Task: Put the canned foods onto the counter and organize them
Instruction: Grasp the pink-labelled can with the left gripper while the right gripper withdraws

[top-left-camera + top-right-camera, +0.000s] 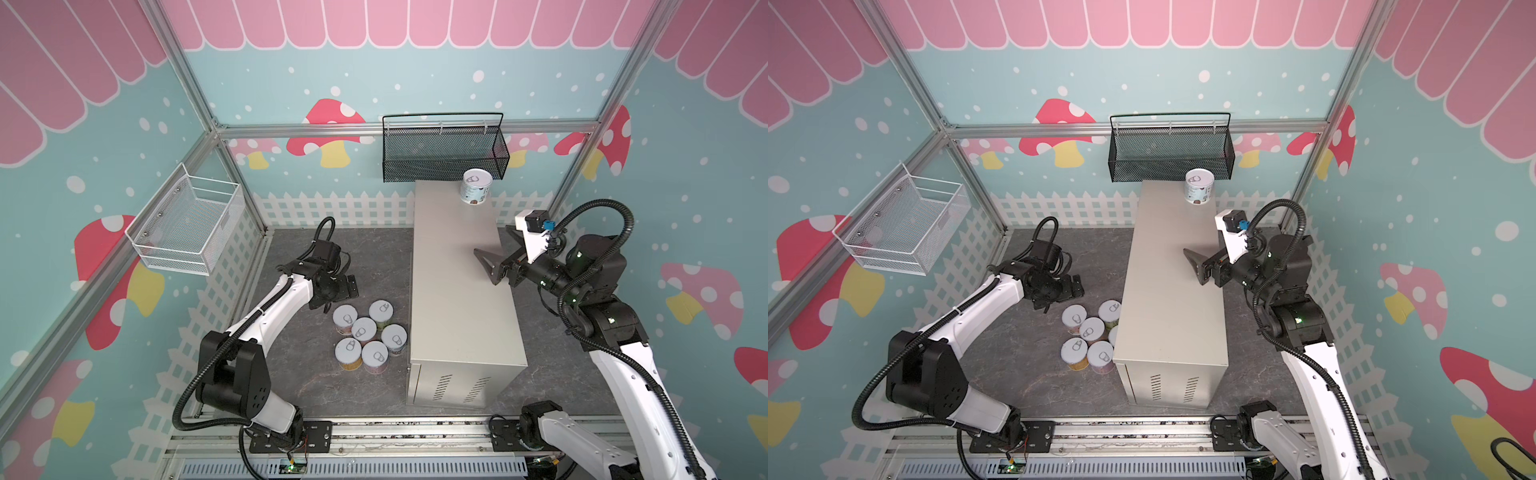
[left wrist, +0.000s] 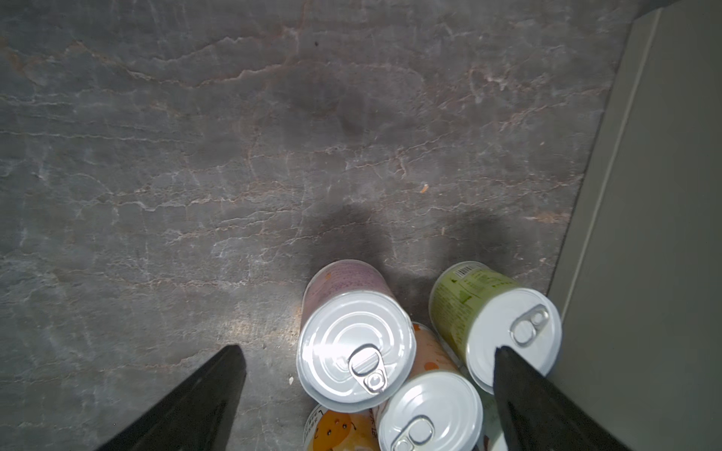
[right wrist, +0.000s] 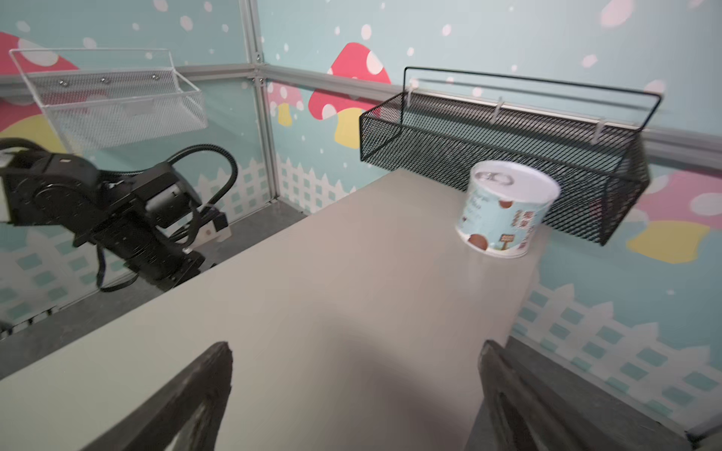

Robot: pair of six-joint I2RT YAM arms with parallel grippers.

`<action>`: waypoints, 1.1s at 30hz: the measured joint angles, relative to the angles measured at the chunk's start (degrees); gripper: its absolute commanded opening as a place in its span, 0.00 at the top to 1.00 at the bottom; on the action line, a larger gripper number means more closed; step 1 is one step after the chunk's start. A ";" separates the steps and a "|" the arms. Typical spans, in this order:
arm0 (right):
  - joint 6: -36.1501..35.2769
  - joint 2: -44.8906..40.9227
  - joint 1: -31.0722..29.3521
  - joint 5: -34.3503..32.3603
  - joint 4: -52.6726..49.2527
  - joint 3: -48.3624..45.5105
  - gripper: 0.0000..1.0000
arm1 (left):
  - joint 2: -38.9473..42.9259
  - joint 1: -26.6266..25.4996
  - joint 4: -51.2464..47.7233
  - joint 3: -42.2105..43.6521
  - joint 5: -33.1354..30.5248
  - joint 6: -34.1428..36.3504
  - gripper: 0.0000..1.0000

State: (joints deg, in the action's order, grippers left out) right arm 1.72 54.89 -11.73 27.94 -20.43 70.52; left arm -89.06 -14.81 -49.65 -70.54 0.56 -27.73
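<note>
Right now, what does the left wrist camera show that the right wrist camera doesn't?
Only the left wrist: a pink can, a green can and an orange can bunched on the grey surface. Only the right wrist: a blue-white can upright on top of the beige cabinet, a black basket, a white basket. Both: that cabinet, plus an open tool each: left tool, right tool.

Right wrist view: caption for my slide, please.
Jaws open over the counter, white-blue can upright by the black mesh basket.
</note>
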 measured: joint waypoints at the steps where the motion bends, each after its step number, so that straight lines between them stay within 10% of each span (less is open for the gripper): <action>1: -0.22 -0.20 -0.02 1.16 -0.15 -1.27 0.01 | -0.50 -0.26 -0.20 0.22 -0.59 -0.26 0.01; 33: -0.22 -5.07 -0.74 9.84 8.00 -9.03 0.01 | -7.58 -3.72 2.23 6.71 -1.99 -3.80 0.09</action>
State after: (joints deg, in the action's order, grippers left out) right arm 1.50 49.82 -12.47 37.78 -12.43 61.49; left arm -96.64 -18.52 -47.42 -63.83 -1.43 -31.53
